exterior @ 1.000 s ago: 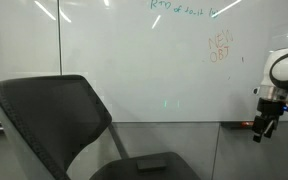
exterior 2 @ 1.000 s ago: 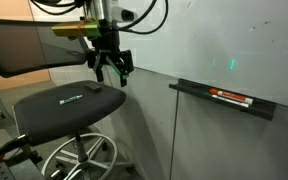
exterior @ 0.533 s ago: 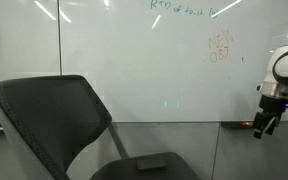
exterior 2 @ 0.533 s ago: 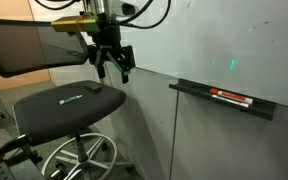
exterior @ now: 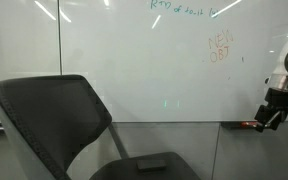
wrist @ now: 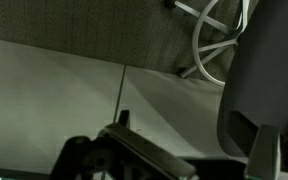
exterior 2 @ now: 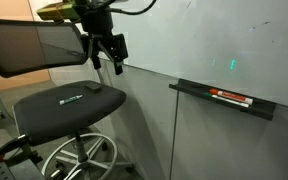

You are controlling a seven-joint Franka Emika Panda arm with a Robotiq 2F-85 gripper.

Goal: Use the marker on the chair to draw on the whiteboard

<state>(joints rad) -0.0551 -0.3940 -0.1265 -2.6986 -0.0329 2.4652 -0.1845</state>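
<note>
In an exterior view the gripper (exterior 2: 107, 58) hangs above and just behind the chair (exterior 2: 69, 100) seat, level with the backrest, clear of the padding. Its jaws stand spread, and nothing can be made out between them. The same view shows the whiteboard (exterior 2: 224, 35) running off to the right, with a dark ledge (exterior 2: 196, 89) carrying red-and-white markers (exterior 2: 231, 96), and the chair's silver base (exterior 2: 79, 160) on the floor.

The opposite exterior view shows only the backrest and a bit of seat, with the gripper small at the right edge, near the ledge. Only here can the green writing (exterior: 179, 8) and orange writing (exterior: 220, 48) on the board be seen.

The wrist view looks down at grey carpet, the silver base legs and a dark edge of the seat, with the gripper's own body blurred along the bottom.

A green-and-white marker can be picked out on the chair seat.
</note>
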